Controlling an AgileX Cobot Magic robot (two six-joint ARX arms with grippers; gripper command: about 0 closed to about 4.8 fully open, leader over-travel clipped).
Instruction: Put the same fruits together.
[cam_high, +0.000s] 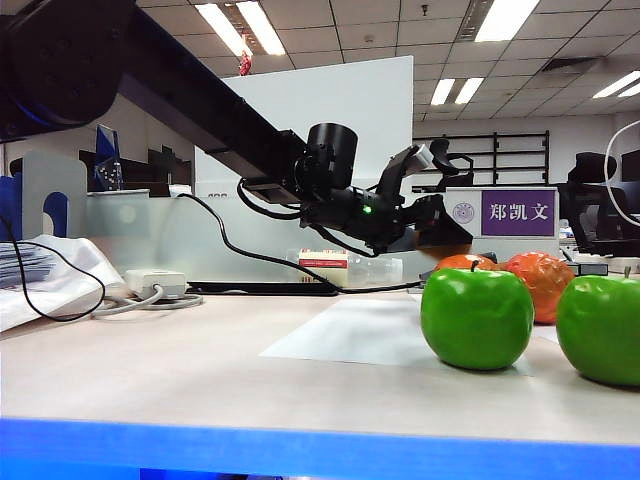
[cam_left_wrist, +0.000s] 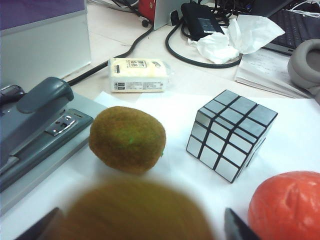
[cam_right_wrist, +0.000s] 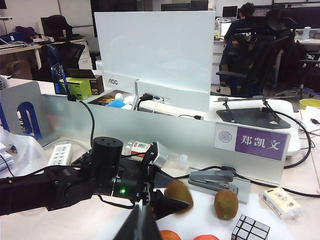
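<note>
Your left hand (cam_left_wrist: 137, 225) sits at the bottom edge of the left wrist view, fingers spread wide on either side of a blurred kiwi (cam_left_wrist: 135, 210). They look clear of its skin, so you seem to be at the release; whether the fruit rests on the surface you cannot see. The other kiwi (cam_left_wrist: 127, 139) lies just beyond it, left of centre, beside the stapler (cam_left_wrist: 35, 125), so the kiwi pair looks made. A mirror cube (cam_left_wrist: 231, 134) stands right of centre, and an orange fruit (cam_left_wrist: 287, 205) fills the lower right corner.

In the exterior view two apples (cam_high: 477, 317) sit together at lower right, with the orange pair behind them.

Your right hand (cam_right_wrist: 137, 227) shows only a dark tip at the bottom of its own view; it is shut and empty.

Next, lift the left hand straight away, without nudging either kiwi.
</note>
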